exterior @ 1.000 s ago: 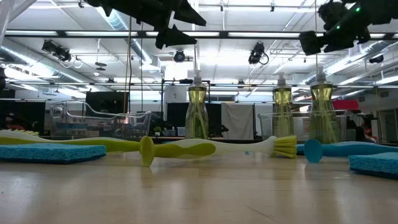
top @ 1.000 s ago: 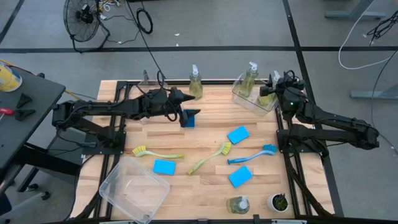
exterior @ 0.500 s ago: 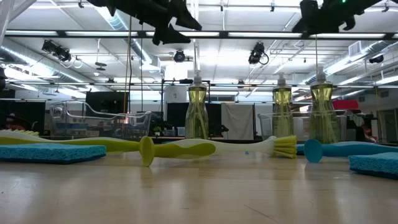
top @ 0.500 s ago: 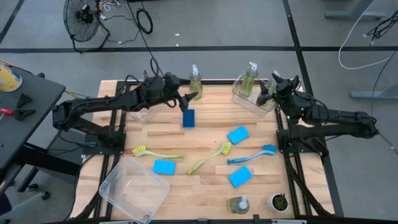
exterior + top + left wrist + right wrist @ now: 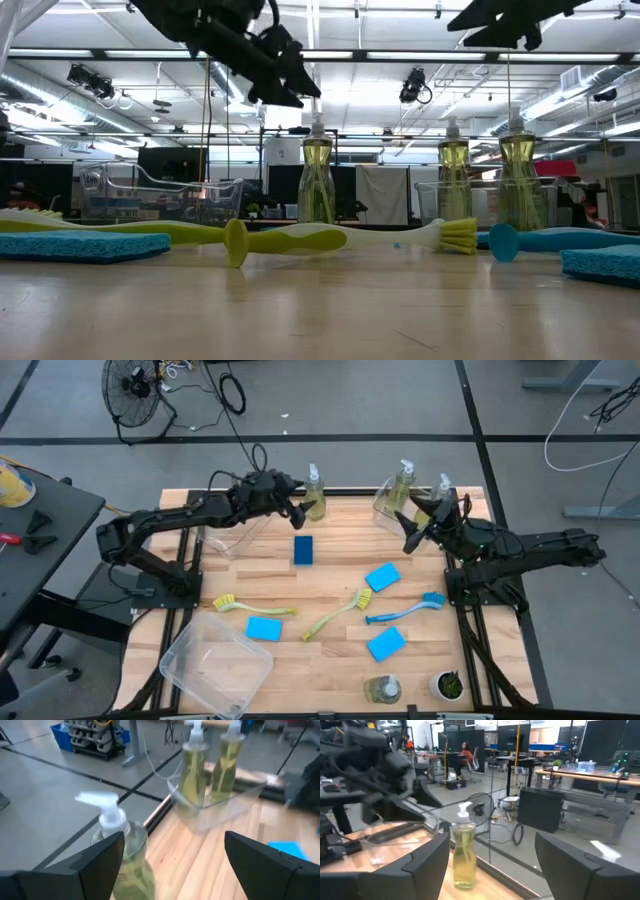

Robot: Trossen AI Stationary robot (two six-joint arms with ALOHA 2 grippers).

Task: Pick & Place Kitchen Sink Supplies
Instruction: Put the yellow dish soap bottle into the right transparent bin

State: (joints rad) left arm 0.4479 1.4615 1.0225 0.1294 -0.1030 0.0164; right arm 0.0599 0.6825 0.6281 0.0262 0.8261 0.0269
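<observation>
Small clear pump bottle of yellow-green soap (image 5: 315,495) stands upright at table's far edge, between two clear plastic bins. Judged: rigid, smooth, likely slippery, top-heavy under white pump; grasp round body below neck. Left gripper (image 5: 296,510) just beside it, fingers spread wide, empty. Right gripper (image 5: 412,530) raised near right clear bin (image 5: 385,510) holding two more bottles, fingers wide apart, empty. Bottle base hidden in wrist views; contact unclear.
</observation>
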